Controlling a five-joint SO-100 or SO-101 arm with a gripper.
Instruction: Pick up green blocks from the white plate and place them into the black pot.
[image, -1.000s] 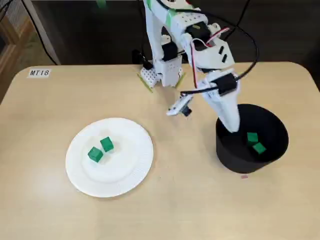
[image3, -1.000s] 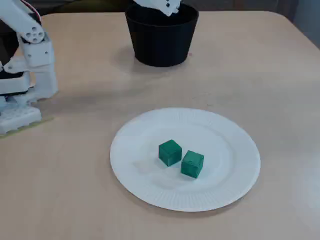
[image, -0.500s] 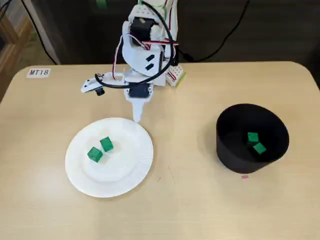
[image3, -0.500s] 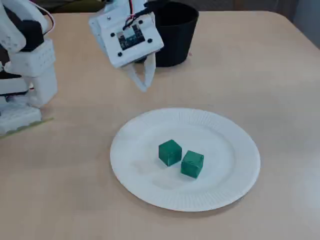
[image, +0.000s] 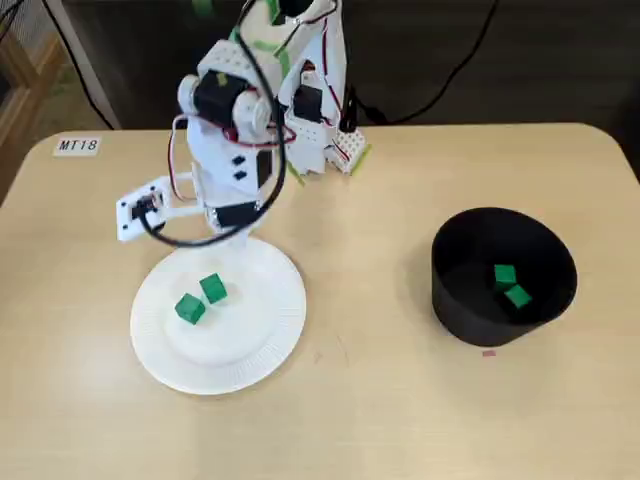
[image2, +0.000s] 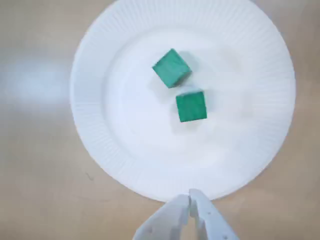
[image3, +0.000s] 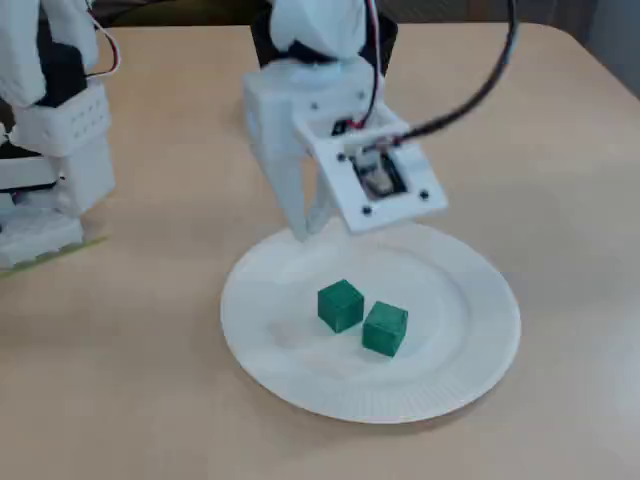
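Two green blocks nearest the camera in a fixed view, the left block (image3: 340, 305) and the right block (image3: 385, 328), flat near the middle of the white plate (image3: 460, 380). Side by side, each turned at its own angle, corners very close; cannot tell whether in contact.

Just beyond them, at the plate's far rim, the gripper (image3: 305, 228), pointing down. White fingers pressed together, nothing between them. In the wrist view, fingertips (image2: 200, 207) meeting over the plate's edge, both blocks ahead and well clear of them. Cannot tell whether the tip touches the rim.

Off to the left in that fixed view, the arm's white base (image3: 50, 180) on the pale wooden table (image3: 560, 200).

Farther back, mostly hidden behind the arm there but plain in a fixed view from above, the black pot (image: 460, 315), upright and well apart from the plate. Inside it, a third block (image: 505, 274) and a fourth block (image: 518, 296), just beside each other on the bottom.

At the table's far left corner in that view, a small label (image: 78, 146) reading MT18.
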